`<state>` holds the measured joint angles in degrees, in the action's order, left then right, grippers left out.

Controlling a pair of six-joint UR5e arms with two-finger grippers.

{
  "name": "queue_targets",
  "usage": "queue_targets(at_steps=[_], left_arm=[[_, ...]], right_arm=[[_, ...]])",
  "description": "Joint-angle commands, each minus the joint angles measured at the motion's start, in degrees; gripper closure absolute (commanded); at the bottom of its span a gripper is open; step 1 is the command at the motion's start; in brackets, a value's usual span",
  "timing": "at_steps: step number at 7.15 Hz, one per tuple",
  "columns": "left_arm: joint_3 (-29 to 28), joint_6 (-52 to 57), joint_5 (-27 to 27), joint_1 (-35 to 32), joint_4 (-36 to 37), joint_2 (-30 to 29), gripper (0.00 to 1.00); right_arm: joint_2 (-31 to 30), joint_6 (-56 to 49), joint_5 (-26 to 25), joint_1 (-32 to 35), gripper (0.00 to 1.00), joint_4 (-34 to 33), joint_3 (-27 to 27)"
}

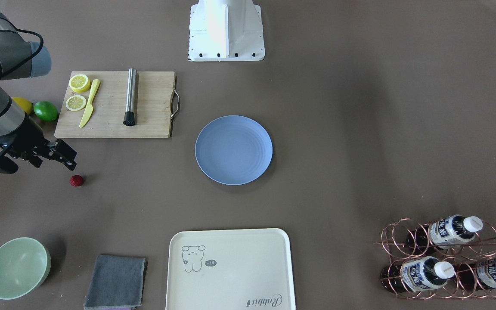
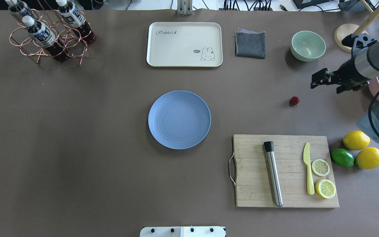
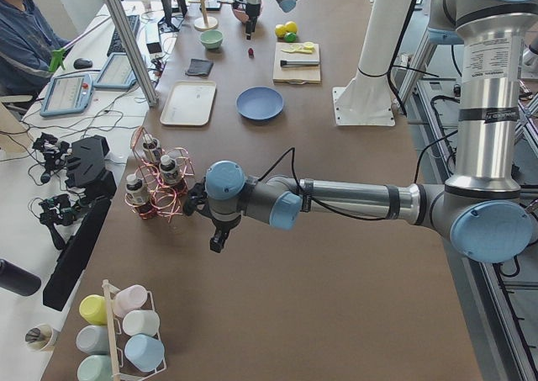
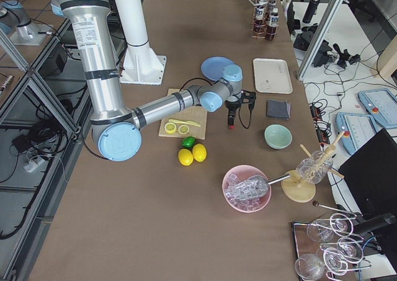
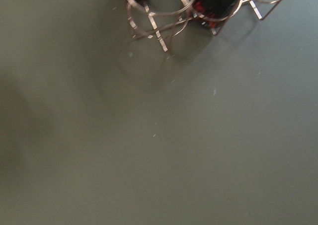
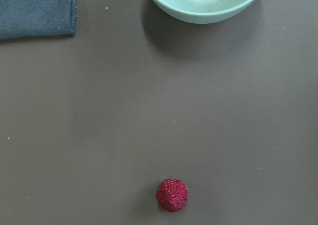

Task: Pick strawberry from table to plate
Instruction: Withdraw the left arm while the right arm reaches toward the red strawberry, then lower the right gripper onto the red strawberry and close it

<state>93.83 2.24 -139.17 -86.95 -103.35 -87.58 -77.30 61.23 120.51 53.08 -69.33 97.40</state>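
The strawberry (image 1: 76, 180) (image 2: 294, 100), small, dark red and bumpy, lies on the brown table (image 1: 338, 129), beyond the cutting board. In the right wrist view the strawberry (image 6: 172, 195) sits low in the frame, with no fingers showing. My right gripper (image 1: 54, 161) (image 2: 329, 86) hovers open and empty, just outboard of the berry and apart from it. The light blue plate (image 1: 234, 150) (image 2: 179, 119) rests empty at the table's middle. My left gripper (image 3: 217, 242) hangs over bare table beside the bottle rack; I cannot tell whether it is open or shut.
A wooden cutting board (image 2: 286, 170) carries lemon slices, a yellow knife and a steel muddler. Two lemons and a lime (image 2: 342, 157) lie beside it. A pale green bowl (image 2: 308, 45), grey cloth (image 2: 250, 44), cream tray (image 2: 184, 44) and copper bottle rack (image 2: 49, 34) line the far edge.
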Motion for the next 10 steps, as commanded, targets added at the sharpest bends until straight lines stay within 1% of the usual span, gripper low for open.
queue_targets(at_steps=[1,3,4,5,6,7,9,10], left_arm=[[-0.3,1.6,0.1,-2.2,3.1,1.2,0.01],[0.0,1.6,0.0,-2.0,3.0,2.9,0.01],[0.1,1.6,0.0,-2.0,3.0,3.0,0.01],[0.1,1.6,0.0,-2.0,3.0,3.0,0.01],[0.1,1.6,0.0,-2.0,3.0,3.0,0.01],[0.2,1.6,-0.1,-2.0,3.0,3.0,0.01],[0.2,1.6,-0.5,-2.0,3.0,3.0,0.01],[0.2,1.6,-0.6,-2.0,3.0,3.1,0.01]], right_arm=[[2.8,0.2,-3.7,-2.9,0.00,0.1,-3.0],[2.8,0.0,-6.0,-4.2,0.00,0.2,-5.7],[2.7,-0.3,-6.3,-4.5,0.00,2.9,-7.6],[2.7,-0.2,-6.3,-4.6,0.01,8.2,-11.1],[2.7,-0.2,-6.3,-4.6,0.01,9.7,-11.8],[2.7,0.0,-6.3,-4.7,0.05,9.8,-11.8],[2.1,0.7,-7.0,-4.8,0.33,9.9,-11.0],[1.8,1.7,-7.0,-5.0,0.75,9.8,-10.7]])
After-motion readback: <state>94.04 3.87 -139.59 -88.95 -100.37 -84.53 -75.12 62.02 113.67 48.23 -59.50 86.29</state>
